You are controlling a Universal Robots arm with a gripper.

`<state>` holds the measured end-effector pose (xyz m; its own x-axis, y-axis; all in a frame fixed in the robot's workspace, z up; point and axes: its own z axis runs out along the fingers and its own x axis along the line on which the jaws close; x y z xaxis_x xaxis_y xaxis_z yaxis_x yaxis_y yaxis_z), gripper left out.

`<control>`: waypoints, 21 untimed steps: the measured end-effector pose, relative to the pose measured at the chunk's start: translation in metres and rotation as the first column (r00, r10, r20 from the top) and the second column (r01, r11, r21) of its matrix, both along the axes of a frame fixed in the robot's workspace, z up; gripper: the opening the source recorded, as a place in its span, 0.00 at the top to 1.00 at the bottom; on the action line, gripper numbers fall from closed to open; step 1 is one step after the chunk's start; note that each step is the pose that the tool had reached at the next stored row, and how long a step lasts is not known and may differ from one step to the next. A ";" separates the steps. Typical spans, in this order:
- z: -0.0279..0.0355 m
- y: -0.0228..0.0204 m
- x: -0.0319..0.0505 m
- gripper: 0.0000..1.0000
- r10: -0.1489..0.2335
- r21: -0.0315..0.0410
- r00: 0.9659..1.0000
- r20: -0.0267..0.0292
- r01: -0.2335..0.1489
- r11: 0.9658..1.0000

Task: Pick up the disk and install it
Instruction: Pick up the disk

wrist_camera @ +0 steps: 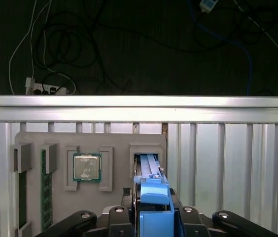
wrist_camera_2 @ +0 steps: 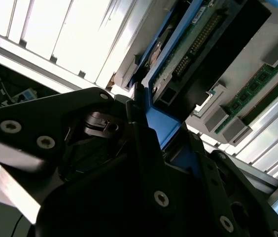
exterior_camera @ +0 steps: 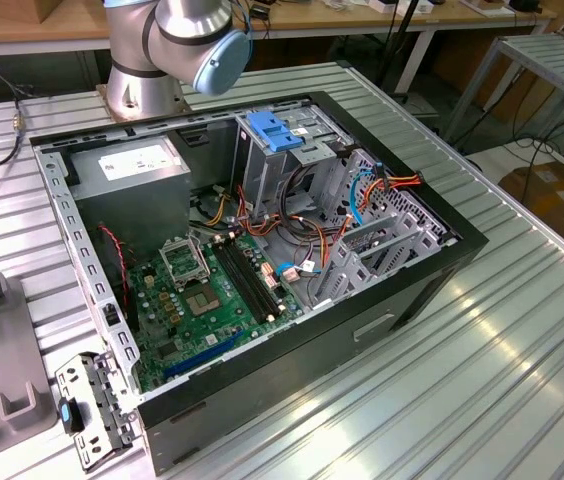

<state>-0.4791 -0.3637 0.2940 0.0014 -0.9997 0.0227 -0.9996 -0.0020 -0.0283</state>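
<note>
Gripper (wrist_camera: 155,210) jaws clamped on disk (wrist_camera: 154,186) @ rail.

The exterior view shows one open computer case (exterior_camera: 292,395) holding one motherboard (exterior_camera: 202,300), one grey power-supply box (exterior_camera: 127,165) and one blue latch (exterior_camera: 274,132). There is one arm base (exterior_camera: 147,80) at the case's far side and one loose metal bracket (exterior_camera: 92,410) at its near corner on the exterior view's left. In the first wrist view, one grey fixture tray (wrist_camera: 120,168) carries one processor chip (wrist_camera: 86,167), two green memory sticks (wrist_camera: 43,187) and one disk (wrist_camera: 148,165). One gripper (wrist_camera: 154,212) is at the disk, and one white power strip (wrist_camera: 45,89) lies on the floor beyond.
</note>
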 end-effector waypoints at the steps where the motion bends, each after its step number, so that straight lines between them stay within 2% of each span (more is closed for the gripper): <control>1: 0.0000 0.0000 0.0000 0.63 0.000 0.000 1.000 0.000 0.000 1.000; 11: 0.0008 0.0000 0.0000 0.63 -0.001 0.000 1.000 0.000 0.001 1.000; 15: 0.0068 0.0000 0.0000 0.63 -0.001 0.000 1.000 0.000 0.001 1.000; 21: 0.0195 0.0000 0.0000 0.63 -0.001 0.000 1.000 0.000 0.001 1.000</control>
<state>-0.4791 -0.3637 0.3135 0.0004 -0.9997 0.0227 -0.9996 -0.0011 -0.0283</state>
